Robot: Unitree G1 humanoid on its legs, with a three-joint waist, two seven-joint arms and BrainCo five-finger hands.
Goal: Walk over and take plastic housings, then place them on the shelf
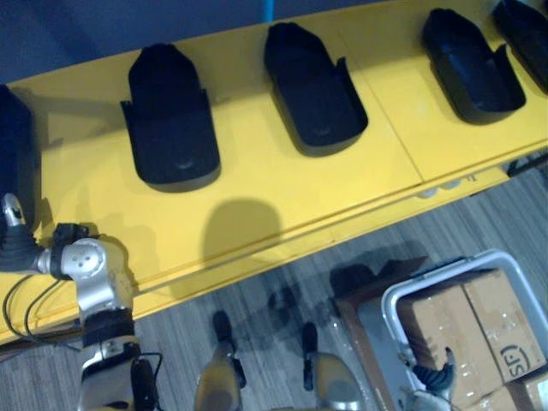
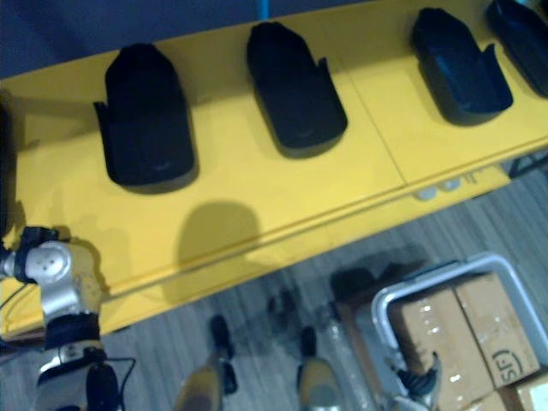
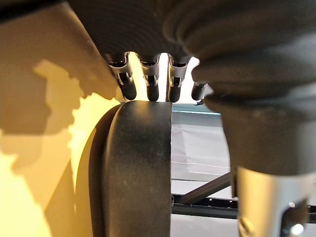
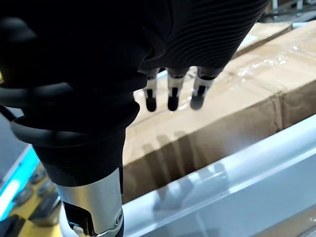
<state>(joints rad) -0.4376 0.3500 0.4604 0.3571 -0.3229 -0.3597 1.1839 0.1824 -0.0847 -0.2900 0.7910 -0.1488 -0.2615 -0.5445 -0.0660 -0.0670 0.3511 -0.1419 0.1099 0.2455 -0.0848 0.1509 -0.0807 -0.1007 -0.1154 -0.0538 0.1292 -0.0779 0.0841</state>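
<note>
1. I see the shelf (image 1: 257, 201) running across the far side, with the floor (image 1: 257, 304) on my near side.
2. Five housings stand on it side by side: the far-left housing (image 1: 15, 163), second housing (image 1: 171, 124), middle housing (image 1: 312, 90), fourth housing (image 1: 471, 67) and far-right housing (image 1: 527, 34).
3. My left hand (image 3: 150, 81) is at the far-left housing, by the shelf's left end.
4. Down to my right, on the floor before the shelf, sits a bin (image 1: 479, 261) with cardboard boxes (image 1: 467, 330) inside.
5. My right hand (image 4: 170, 96) hangs just above those boxes.
</note>
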